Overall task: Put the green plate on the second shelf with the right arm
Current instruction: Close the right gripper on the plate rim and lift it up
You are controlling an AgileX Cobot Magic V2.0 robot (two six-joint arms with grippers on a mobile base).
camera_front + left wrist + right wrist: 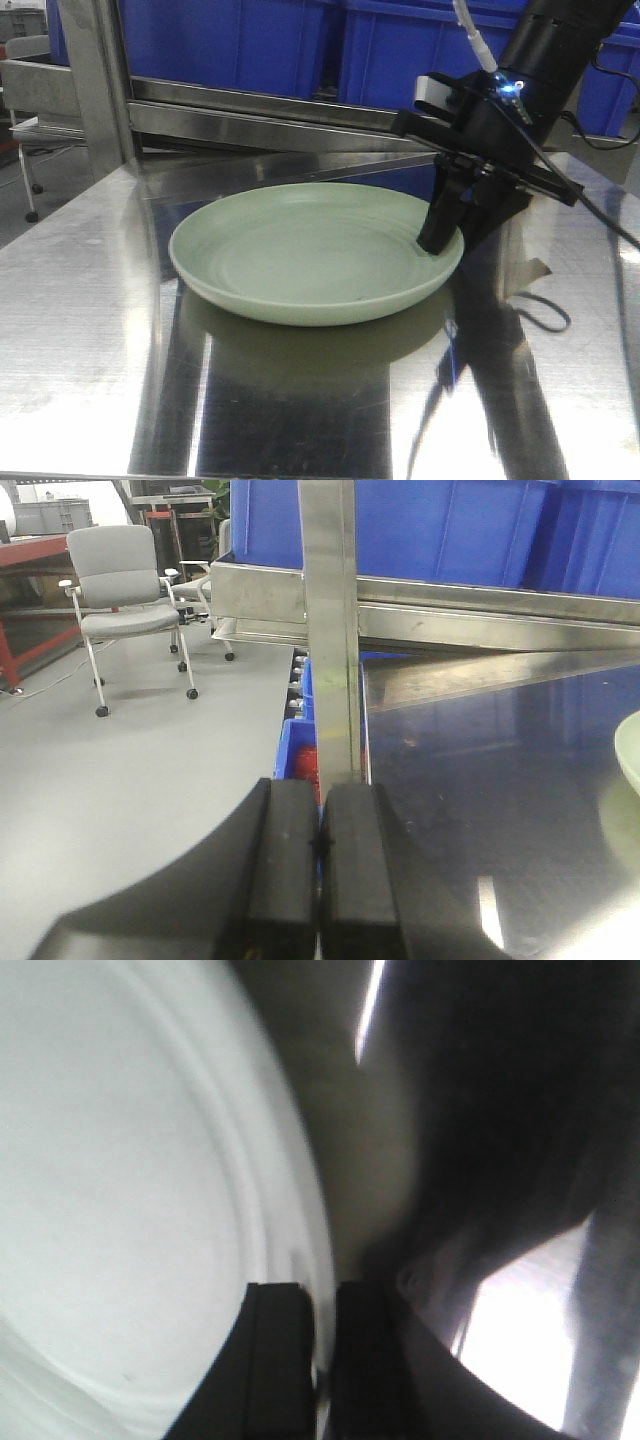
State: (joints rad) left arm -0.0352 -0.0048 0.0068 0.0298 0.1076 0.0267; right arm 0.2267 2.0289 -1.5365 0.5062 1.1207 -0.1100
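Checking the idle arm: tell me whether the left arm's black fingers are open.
No, the left arm's black fingers are pressed together, nothing between them.

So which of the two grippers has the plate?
The right gripper: it pinches the plate by its rim. The left gripper is shut on nothing, facing the post.

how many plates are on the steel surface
1. The plate lies mid-way across the steel surface, its right rim between the fingers of the right end effector. No other shows, though the arm hides part of the surface behind it.
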